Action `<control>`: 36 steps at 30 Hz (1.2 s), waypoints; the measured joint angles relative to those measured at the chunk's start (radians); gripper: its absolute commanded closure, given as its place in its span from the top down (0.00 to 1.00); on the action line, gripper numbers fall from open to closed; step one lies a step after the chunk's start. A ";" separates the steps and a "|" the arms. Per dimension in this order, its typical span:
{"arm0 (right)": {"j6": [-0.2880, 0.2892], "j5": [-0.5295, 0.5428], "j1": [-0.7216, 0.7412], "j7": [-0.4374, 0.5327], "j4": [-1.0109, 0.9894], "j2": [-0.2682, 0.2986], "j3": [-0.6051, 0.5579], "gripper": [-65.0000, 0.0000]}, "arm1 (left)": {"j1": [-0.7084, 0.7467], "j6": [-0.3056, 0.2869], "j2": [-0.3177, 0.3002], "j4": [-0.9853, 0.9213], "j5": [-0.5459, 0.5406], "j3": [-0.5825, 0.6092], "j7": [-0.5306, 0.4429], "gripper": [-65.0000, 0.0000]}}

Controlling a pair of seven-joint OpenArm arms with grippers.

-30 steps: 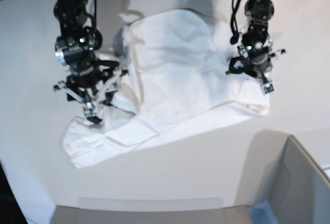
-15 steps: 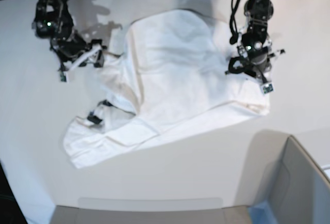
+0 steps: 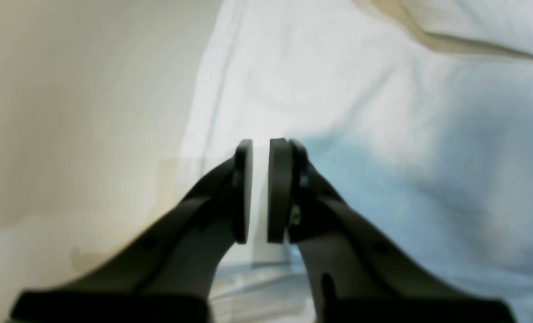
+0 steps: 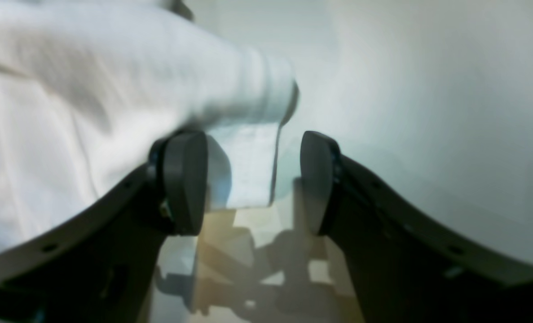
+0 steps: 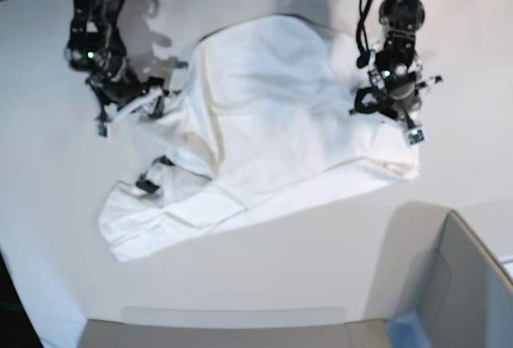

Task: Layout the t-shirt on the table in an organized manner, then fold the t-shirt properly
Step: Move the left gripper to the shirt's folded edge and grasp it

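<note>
Within the last second, pulled the right gripper (image 4: 248, 179) away from the crumpled near corner of the t-shirt (image 5: 272, 115) and swung it up to the far edge, now spread wide with a folded hem lying between the pads, close to one pad and not yet pinched. Kept the left gripper (image 3: 259, 188) still above the opposite edge, narrowed to a slit with a white sliver inside; cannot tell whether that is cloth. Leaves the shirt rumpled, print mostly hidden, on the table (image 5: 321, 268), so probably still laying out, with a fresh grasp needed before pulling anything flat.
</note>
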 measured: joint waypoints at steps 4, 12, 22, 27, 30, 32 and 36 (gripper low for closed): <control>-0.004 -0.008 0.046 0.003 -0.026 0.010 -0.077 0.49 | -0.003 0.000 0.000 0.000 0.000 0.000 0.000 0.11; -0.007 0.003 0.051 -0.010 -0.035 0.018 -0.123 0.00 | 0.035 0.002 0.000 0.166 0.002 -0.005 0.013 0.14; -0.009 0.002 0.047 -0.018 -0.034 0.019 -0.071 0.00 | 0.134 0.000 0.042 0.211 0.005 0.137 0.092 0.35; -0.009 0.000 0.047 -0.018 -0.034 0.019 -0.069 0.00 | 0.150 0.003 0.047 0.209 -0.001 0.232 0.098 0.36; -0.009 0.000 0.047 -0.018 -0.034 0.021 -0.069 0.00 | 0.153 0.004 0.062 0.209 0.012 0.232 0.141 0.36; -0.008 0.009 0.043 -0.018 -0.034 0.039 -0.074 0.00 | 0.158 0.010 0.079 0.209 0.018 0.233 0.159 0.35; -0.008 0.006 0.037 -0.009 -0.033 0.052 -0.068 0.00 | 0.192 0.018 0.083 0.210 0.014 0.274 0.162 0.35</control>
